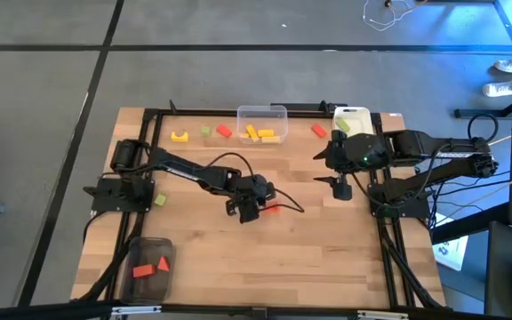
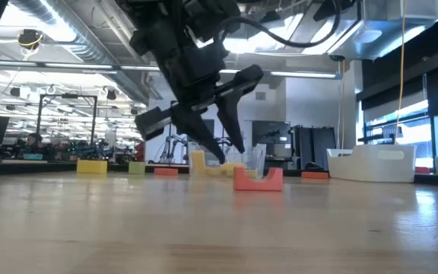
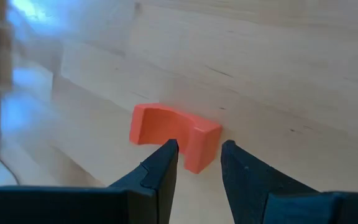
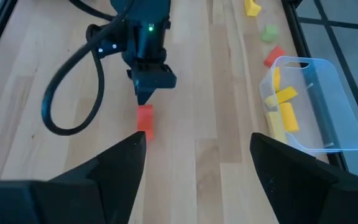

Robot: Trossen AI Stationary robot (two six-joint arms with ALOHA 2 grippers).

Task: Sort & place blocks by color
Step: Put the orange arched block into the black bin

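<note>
- The table (image 1: 327, 258) is carrying everything, and both arms are reaching in over it from its left and right edges.
- The left arm (image 1: 189, 171) is stretching from the left edge toward the table's middle.
- The right arm (image 1: 434, 156) is folding in from the right edge, its gripper hanging near the far right corner.
- The clear bin (image 1: 262, 123) is sitting at the middle of the far edge, holding yellow blocks (image 1: 258, 133).
- The white bin (image 1: 352, 118) is resting at the far edge toward the right corner, with a green block (image 1: 344, 128) in it.
- The dark tray (image 1: 145, 269) is lying at the near left corner with two red blocks (image 1: 152, 266) inside.
- The left gripper (image 3: 199, 163) is hanging tilted just above the table's middle, fingers partly apart above and beside one end of the red arch (image 3: 174, 133); the arch is lying on the wood, not lifted.
- The right gripper (image 4: 194, 158) is standing wide and holding nothing.
- Loose blocks are waiting along the far edge: a yellow arch (image 1: 180, 136), a green cube (image 1: 206, 132), a red piece (image 1: 224, 131) left of the clear bin, and a red bar (image 1: 319, 131) right of it.
- A small green block (image 1: 160, 201) is lying near the left edge.
</note>
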